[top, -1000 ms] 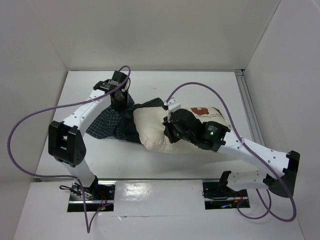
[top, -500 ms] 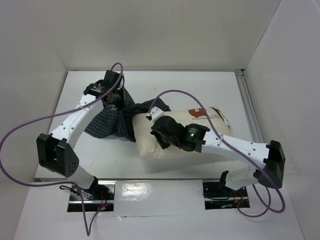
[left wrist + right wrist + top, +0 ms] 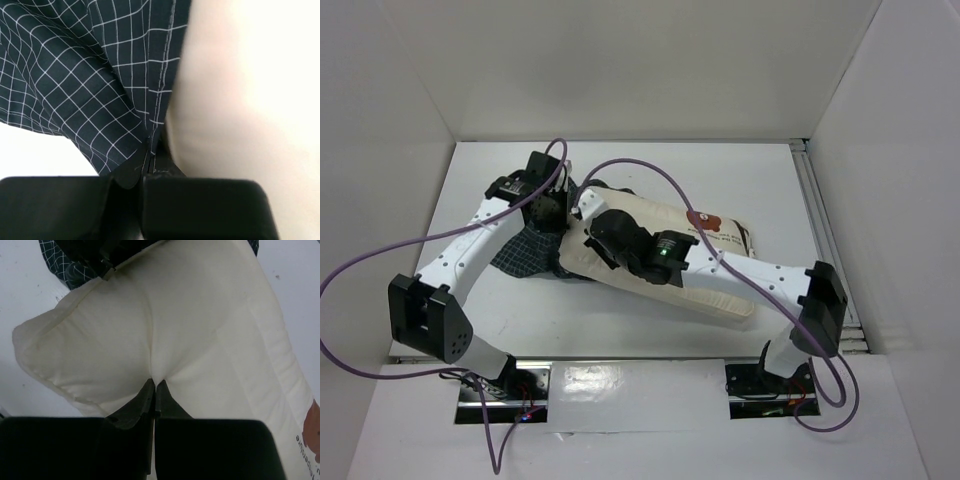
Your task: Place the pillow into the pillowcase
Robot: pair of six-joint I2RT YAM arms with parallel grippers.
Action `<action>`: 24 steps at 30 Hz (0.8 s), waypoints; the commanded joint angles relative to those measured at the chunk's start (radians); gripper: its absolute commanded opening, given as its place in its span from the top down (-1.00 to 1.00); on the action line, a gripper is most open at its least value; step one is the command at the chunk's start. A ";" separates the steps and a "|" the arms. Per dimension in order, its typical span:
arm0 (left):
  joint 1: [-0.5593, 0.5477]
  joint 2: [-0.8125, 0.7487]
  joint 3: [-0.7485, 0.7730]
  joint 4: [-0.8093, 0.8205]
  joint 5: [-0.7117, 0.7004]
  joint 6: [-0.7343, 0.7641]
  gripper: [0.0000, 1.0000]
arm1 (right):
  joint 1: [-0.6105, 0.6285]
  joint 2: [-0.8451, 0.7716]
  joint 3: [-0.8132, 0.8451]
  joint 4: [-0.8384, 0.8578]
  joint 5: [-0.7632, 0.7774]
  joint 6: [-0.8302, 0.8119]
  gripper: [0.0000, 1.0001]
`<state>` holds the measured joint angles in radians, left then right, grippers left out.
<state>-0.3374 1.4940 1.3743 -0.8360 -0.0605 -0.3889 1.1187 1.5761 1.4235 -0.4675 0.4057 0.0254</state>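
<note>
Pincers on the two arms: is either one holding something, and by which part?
Both. The left pincer is shut on the pillowcase, pinching its stitched hem. The right pincer is shut on the pillow, pinching a fold of its cream face.

left end effector (image 3: 148, 161) clamped; right end effector (image 3: 155, 388) clamped likewise
</note>
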 commanded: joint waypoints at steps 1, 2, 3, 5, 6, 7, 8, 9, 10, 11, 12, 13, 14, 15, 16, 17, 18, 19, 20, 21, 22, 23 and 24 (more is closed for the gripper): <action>-0.003 -0.020 0.041 -0.015 0.039 0.042 1.00 | -0.057 0.068 -0.029 0.220 0.007 -0.079 1.00; -0.003 -0.020 0.052 -0.015 0.039 0.042 1.00 | -0.083 0.084 -0.040 0.234 -0.011 -0.079 1.00; -0.003 -0.020 0.066 -0.015 0.039 0.053 1.00 | -0.109 0.096 -0.067 0.256 -0.071 -0.055 1.00; -0.003 -0.011 0.080 -0.015 0.039 0.053 1.00 | -0.181 0.110 -0.090 0.315 -0.120 -0.039 1.00; -0.003 -0.011 0.080 -0.026 0.039 0.062 1.00 | -0.224 0.139 -0.090 0.316 -0.189 -0.030 1.00; -0.003 -0.011 0.089 -0.026 0.039 0.062 1.00 | -0.244 0.151 -0.090 0.328 -0.224 -0.016 1.00; -0.003 -0.011 0.089 -0.026 0.039 0.073 1.00 | -0.258 0.166 -0.081 0.328 -0.260 -0.016 1.00; -0.003 -0.011 0.089 -0.026 0.039 0.073 1.00 | -0.272 0.183 -0.068 0.314 -0.293 -0.016 1.00; -0.003 -0.011 0.089 -0.026 0.039 0.073 1.00 | -0.287 0.220 -0.037 0.303 -0.327 -0.016 1.00; -0.003 -0.011 0.089 -0.026 0.039 0.073 1.00 | -0.287 0.238 -0.025 0.281 -0.352 -0.016 1.00; -0.003 -0.011 0.079 -0.037 0.039 0.073 1.00 | -0.302 0.254 -0.009 0.267 -0.372 -0.016 1.00; -0.003 -0.020 0.078 -0.037 0.039 0.073 1.00 | -0.316 0.266 0.012 0.256 -0.414 -0.016 1.00; -0.003 -0.020 0.065 -0.037 0.030 0.073 1.00 | -0.326 0.266 0.012 0.256 -0.444 -0.016 1.00; -0.003 -0.032 0.042 -0.037 0.019 0.073 1.00 | -0.338 0.266 0.012 0.256 -0.468 0.001 1.00; -0.003 -0.032 0.032 -0.037 0.019 0.073 1.00 | -0.352 0.254 -0.007 0.273 -0.538 0.027 1.00; -0.003 -0.032 0.022 -0.037 0.019 0.082 1.00 | -0.384 0.242 -0.017 0.283 -0.579 0.040 1.00; -0.003 -0.041 0.011 -0.037 0.019 0.082 1.00 | -0.401 0.230 -0.027 0.314 -0.612 0.059 1.00; -0.003 -0.041 -0.010 -0.037 0.019 0.082 1.00 | -0.414 0.219 -0.028 0.325 -0.636 0.079 1.00; -0.003 -0.041 -0.023 -0.037 0.019 0.082 1.00 | -0.437 0.210 -0.028 0.325 -0.687 0.109 1.00; -0.012 -0.041 -0.035 -0.028 0.019 0.082 1.00 | -0.447 0.199 -0.028 0.334 -0.709 0.125 1.00; -0.012 -0.052 -0.055 -0.028 0.031 0.082 1.00 | -0.447 0.199 -0.028 0.345 -0.709 0.140 1.00; -0.026 -0.052 -0.064 -0.028 0.031 0.082 1.00 | -0.456 0.199 0.009 0.345 -0.732 0.168 1.00; -0.026 -0.052 -0.064 -0.019 0.031 0.082 1.00 | -0.456 0.209 0.027 0.345 -0.732 0.185 1.00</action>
<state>-0.3458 1.4937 1.3239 -0.8219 -0.0460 -0.3351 0.6903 1.8393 1.3766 -0.2443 -0.2867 0.1436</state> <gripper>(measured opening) 0.033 0.015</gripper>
